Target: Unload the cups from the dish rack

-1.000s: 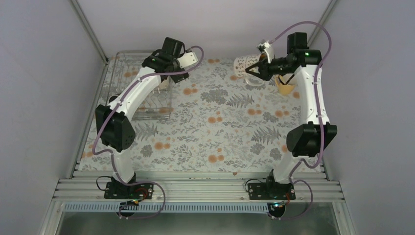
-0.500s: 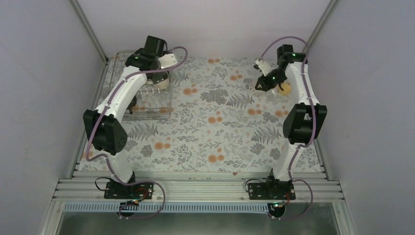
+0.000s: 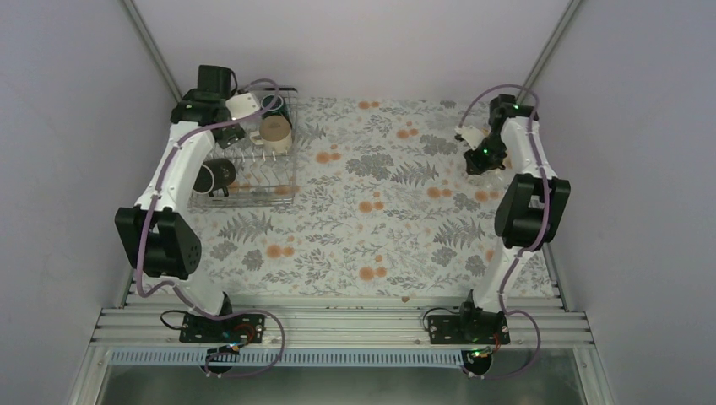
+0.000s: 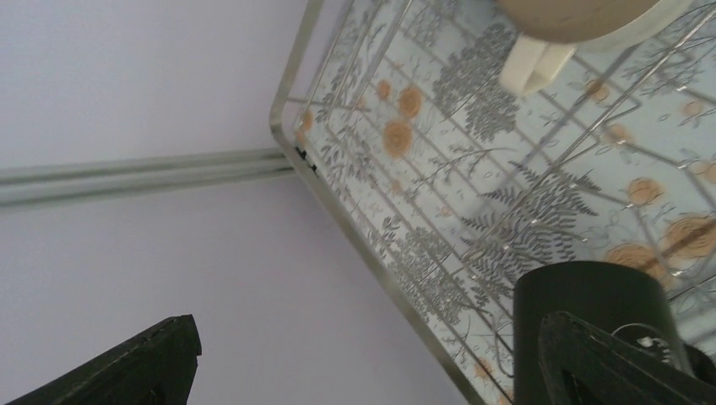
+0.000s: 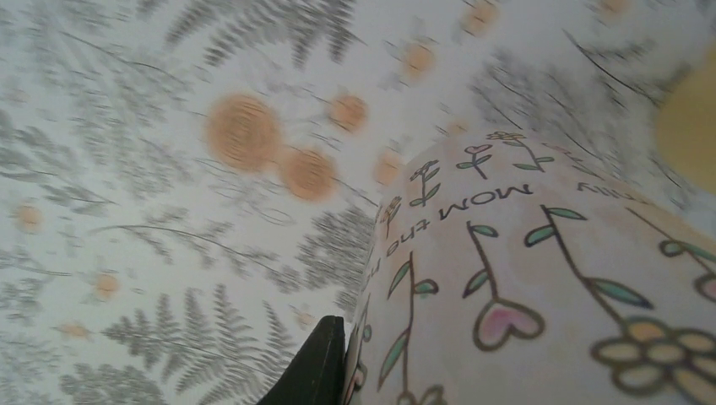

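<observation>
The silvery wire dish rack (image 3: 287, 187) stands at the back left. In it are a dark green mug (image 3: 272, 105), a cream-beige mug (image 3: 275, 128) and a black mug (image 3: 221, 173). My left gripper (image 3: 257, 108) is open and empty at the rack's back edge. In the left wrist view its right finger (image 4: 616, 363) is in front of a dark mug (image 4: 591, 295). The beige mug (image 4: 574, 13) is farther off. My right gripper (image 3: 483, 159) is shut on the white flower-printed mug (image 5: 549, 278), low at the far right. One finger (image 5: 321, 371) presses its side. The pale yellow mug (image 5: 692, 126) is right behind.
A floral cloth (image 3: 380, 211) covers the table. The purple side walls and frame posts (image 3: 156, 51) stand close to the rack and to the right arm. The rack's corner rim (image 4: 283, 126) lies near the left wall.
My left arm has swung left, uncovering the mugs in the rack. My right arm has carried the white mug to the right and down beside the pale yellow mug.
</observation>
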`<action>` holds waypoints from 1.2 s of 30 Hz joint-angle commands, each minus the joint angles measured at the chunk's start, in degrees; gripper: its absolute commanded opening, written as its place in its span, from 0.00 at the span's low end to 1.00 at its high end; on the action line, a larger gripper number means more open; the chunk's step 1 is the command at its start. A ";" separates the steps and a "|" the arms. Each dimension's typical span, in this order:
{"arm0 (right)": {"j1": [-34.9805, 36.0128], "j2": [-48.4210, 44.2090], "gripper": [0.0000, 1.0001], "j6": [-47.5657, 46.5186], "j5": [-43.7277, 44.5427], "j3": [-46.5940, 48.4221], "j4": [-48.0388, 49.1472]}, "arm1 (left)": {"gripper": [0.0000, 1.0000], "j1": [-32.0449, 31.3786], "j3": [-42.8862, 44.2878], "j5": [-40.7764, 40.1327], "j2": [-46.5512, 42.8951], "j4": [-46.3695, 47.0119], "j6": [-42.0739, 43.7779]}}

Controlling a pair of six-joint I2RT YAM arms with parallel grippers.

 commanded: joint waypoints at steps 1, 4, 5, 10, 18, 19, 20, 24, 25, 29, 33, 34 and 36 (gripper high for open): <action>-5.14 -0.12 0.04 -2.94 5.47 1.39 3.53 | 1.00 3.23 -1.36 2.36 -2.52 2.60 0.66; -7.54 1.54 0.04 -3.59 5.90 1.62 3.78 | 1.00 5.07 -3.29 2.90 -3.15 3.55 0.78; -8.39 2.18 0.04 -3.77 6.03 1.47 3.96 | 1.00 5.54 -4.08 3.15 -3.52 3.87 0.95; -11.60 4.75 0.04 -4.57 5.30 0.36 5.71 | 1.00 7.94 -7.84 4.63 -5.72 5.64 1.64; -12.66 4.96 0.04 -5.50 0.13 -0.80 5.34 | 1.00 10.95 -7.43 7.30 -6.86 4.64 1.65; -12.66 5.07 0.04 -5.48 -0.26 -0.73 5.24 | 1.00 11.15 -7.35 7.56 -6.91 4.40 1.44; -12.63 5.26 0.04 -5.48 -0.65 -0.69 5.08 | 1.00 11.41 -7.26 7.91 -6.84 4.27 1.22; -12.62 5.75 0.04 -5.37 -1.18 -1.03 5.21 | 1.00 11.83 -7.45 8.67 -6.84 3.36 0.33; -12.61 5.73 0.04 -5.39 -0.78 -1.23 5.53 | 1.00 11.92 -7.59 8.69 -7.04 3.31 0.29; -12.88 5.85 0.24 -5.64 -1.07 -0.46 4.96 | 1.00 12.34 -7.68 8.94 -7.17 2.78 0.22; -12.88 4.50 0.55 -5.54 -1.19 1.33 3.81 | 1.00 12.78 -6.31 9.60 -6.69 0.88 0.12; -12.89 3.52 0.60 -5.55 -1.31 1.96 3.28 | 1.00 12.88 -5.69 9.88 -6.56 -0.12 0.06; -12.98 1.48 0.68 -5.59 -0.99 2.94 2.45 | 1.00 13.06 -4.71 10.76 -6.35 -1.54 -0.13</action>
